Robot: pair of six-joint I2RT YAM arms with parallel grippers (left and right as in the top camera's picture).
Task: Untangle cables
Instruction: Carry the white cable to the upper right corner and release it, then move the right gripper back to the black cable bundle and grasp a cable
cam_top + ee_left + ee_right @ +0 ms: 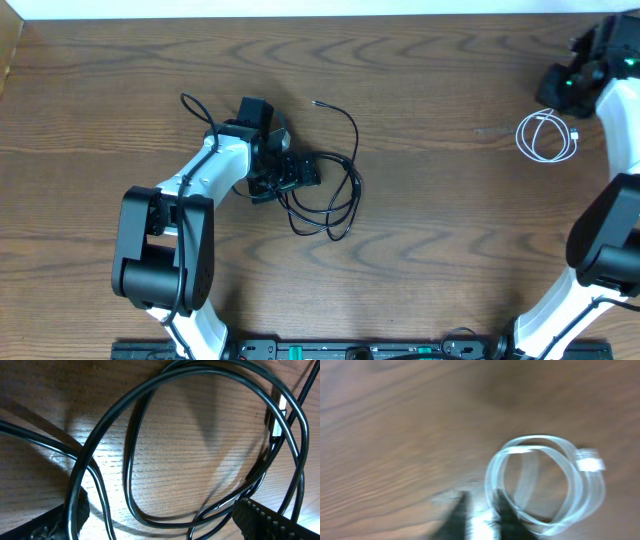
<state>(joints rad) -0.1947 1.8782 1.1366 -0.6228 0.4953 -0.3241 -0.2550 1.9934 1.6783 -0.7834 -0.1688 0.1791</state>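
A bench [430,200] of dark brown wood fills nearly the whole overhead view, its wavy grain running mostly left to right. Along the far edge lies a narrow white strip [300,8], and a pale sliver [7,55] shows at the far left corner. Close up, a bright patch of light [115,450] falls on the wood, with soft shadows around it. The right wrist view of the wood is blurred.

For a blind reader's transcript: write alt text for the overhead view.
Tangled black cables lie in the middle of a wooden table, with the left gripper at their left edge, jaws open. A coiled white cable lies apart at the far right.
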